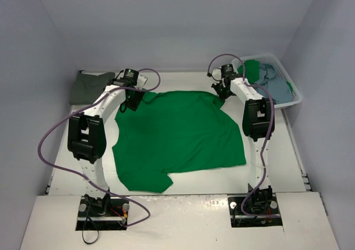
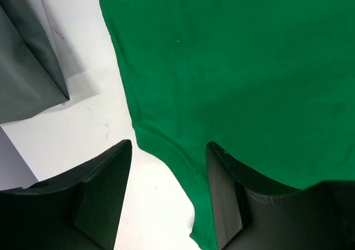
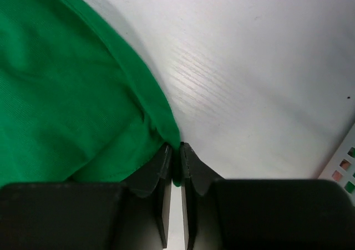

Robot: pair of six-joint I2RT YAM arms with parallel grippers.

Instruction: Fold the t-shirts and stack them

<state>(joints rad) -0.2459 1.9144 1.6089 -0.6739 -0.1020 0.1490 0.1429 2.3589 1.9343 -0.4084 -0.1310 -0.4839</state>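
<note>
A bright green t-shirt [image 1: 180,136] lies spread flat in the middle of the table. My right gripper [image 3: 175,148] is shut on its far right edge, a fold of green cloth [image 3: 83,89] pinched between the jaws; from above it sits at the shirt's far right corner [image 1: 223,89]. My left gripper [image 2: 169,150] stands open over the shirt's far left corner [image 1: 133,101], with the hemmed green edge [image 2: 191,178] between its fingers, untouched. A folded dark grey-olive t-shirt [image 1: 89,87] lies at the far left, also visible as grey cloth [image 2: 28,67].
A white plastic basket [image 1: 288,81] stands at the far right, holding a light blue shirt [image 1: 275,83] and a bit of green cloth [image 1: 252,68]. Grey walls close in the table on three sides.
</note>
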